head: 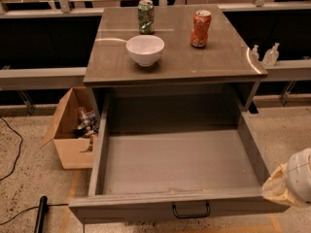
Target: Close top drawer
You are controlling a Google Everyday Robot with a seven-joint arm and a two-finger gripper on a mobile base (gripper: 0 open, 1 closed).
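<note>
**Drawer wide open, gripper off its right front corner**

The top drawer (180, 164) is pulled far out of the grey cabinet (204, 62) and fills the lower middle of the frame, its tray bare inside. Its long front panel (136, 208) runs left to right along the bottom edge, with the small black handle (191, 210) just right of centre.

The gripper (290, 184) sits at the lower right edge of the frame, a pale rounded shape just beside the drawer's right front corner. Whether it is open or closed I cannot tell from here.

The drawer slides toward the top of the frame, so the push has to land on the front panel. By my reckoning the gripper must come left and around in front of that panel, nearer the handle, so the tray runs in straight.

On the cabinet top stand a white bowl (145, 49), a green can (146, 16) and an orange can (200, 28).
</note>
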